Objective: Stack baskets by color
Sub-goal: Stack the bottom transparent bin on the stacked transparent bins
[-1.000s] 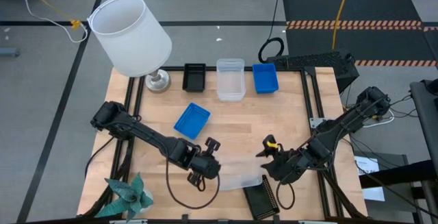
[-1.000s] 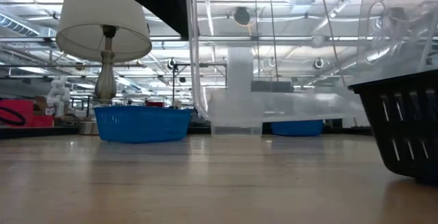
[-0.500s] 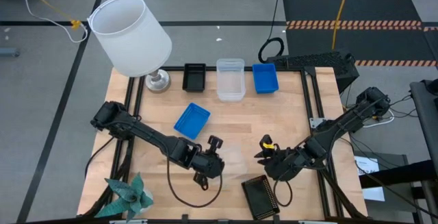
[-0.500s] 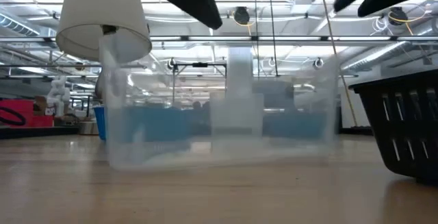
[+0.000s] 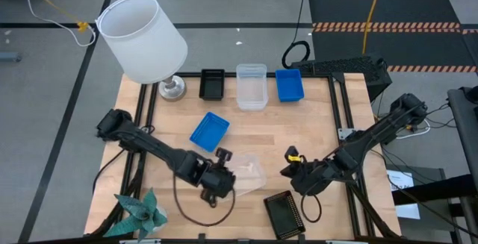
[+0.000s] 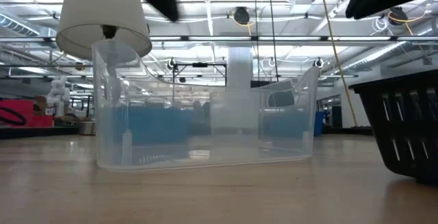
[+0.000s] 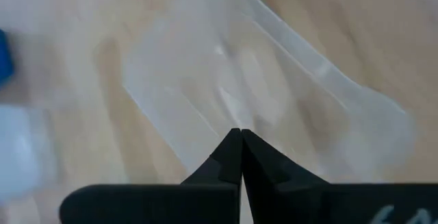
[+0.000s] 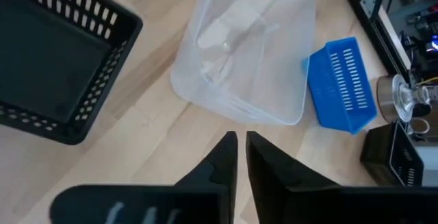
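A clear basket (image 5: 250, 173) (image 6: 205, 128) stands upright on its bottom on the table, near the front middle. My left gripper (image 5: 226, 174) (image 7: 237, 133) is shut and hangs over the basket's left end; the low view shows a gap between it and the rim. My right gripper (image 5: 291, 171) (image 8: 239, 138) is shut, holds nothing, and points at the basket from the right. A black basket (image 5: 284, 214) (image 8: 48, 59) stands at the near edge. A blue basket (image 5: 209, 130) stands left of centre. At the far edge stand a black basket (image 5: 212, 84), a clear stack (image 5: 251, 86) and a blue basket (image 5: 289, 84).
A big white lamp (image 5: 142, 39) stands on its metal foot (image 5: 172, 89) at the far left corner. A teal potted plant stands at the near left corner. Bare wood lies between the far row and the grippers.
A second ago the clear basket hung tilted and lifted from my left gripper, close to the near edge. It has come down a little farther from that edge and now stands upright on the table. My left gripper has risen clear of its rim.
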`<action>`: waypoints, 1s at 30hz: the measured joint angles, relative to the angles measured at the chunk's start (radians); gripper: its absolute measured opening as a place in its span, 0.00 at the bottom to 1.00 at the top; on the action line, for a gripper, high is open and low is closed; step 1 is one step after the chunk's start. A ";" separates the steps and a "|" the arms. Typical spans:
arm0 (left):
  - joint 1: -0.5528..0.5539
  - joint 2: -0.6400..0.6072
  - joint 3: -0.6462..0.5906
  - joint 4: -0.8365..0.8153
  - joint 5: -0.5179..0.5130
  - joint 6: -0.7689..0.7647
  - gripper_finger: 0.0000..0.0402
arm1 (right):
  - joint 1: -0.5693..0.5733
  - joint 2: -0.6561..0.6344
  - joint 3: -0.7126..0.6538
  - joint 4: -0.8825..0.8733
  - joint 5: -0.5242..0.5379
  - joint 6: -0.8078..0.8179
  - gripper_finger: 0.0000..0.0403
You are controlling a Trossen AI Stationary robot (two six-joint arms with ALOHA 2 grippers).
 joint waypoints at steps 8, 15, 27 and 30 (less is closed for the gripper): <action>-0.112 -0.006 -0.026 -0.117 0.019 -0.015 0.23 | 0.000 -0.050 0.000 0.020 -0.001 0.045 0.07; -0.124 0.014 -0.114 -0.089 -0.044 0.141 0.42 | 0.000 -0.059 0.000 0.093 -0.004 0.044 0.07; -0.053 0.017 -0.242 0.004 -0.013 0.278 0.11 | 0.001 -0.059 -0.001 0.161 -0.003 0.102 0.07; -0.045 0.016 -0.208 0.031 -0.040 0.278 0.03 | 0.001 -0.059 0.004 0.187 -0.002 0.139 0.07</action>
